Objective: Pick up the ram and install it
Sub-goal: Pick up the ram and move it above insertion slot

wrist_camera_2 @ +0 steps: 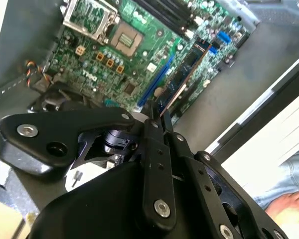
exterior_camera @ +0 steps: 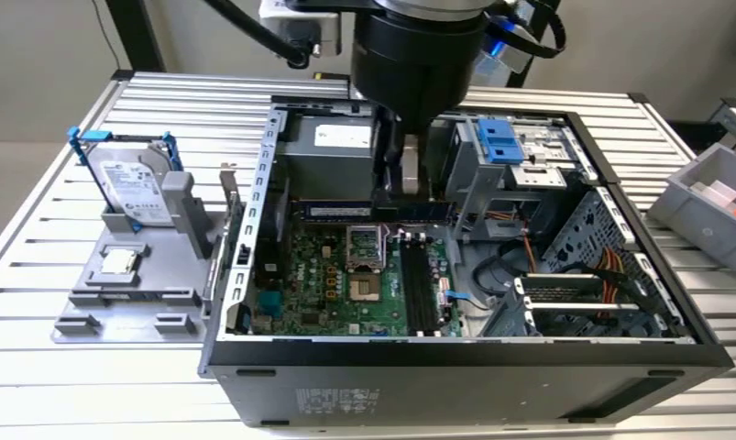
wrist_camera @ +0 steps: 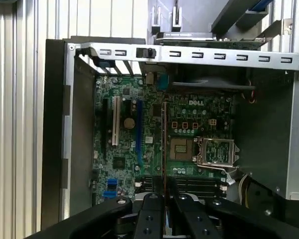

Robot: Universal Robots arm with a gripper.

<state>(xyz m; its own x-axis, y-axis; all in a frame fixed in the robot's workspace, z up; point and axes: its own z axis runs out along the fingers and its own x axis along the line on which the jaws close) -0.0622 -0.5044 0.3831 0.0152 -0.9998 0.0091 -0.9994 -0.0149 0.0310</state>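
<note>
Black end effector (wrist_camera: 164,191) grips ram (wrist_camera: 163,139) edge-on over motherboard (wrist_camera: 124,159); ram's held part hidden behind fingers (wrist_camera: 152,214)

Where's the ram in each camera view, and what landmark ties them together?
Exterior view: ram level above the motherboard, beyond the CPU socket.
Second wrist view: edge-on, slanting over the motherboard.
First wrist view: thin edge-on line beside the CPU socket.
Shared landmark: the CPU socket.
</note>
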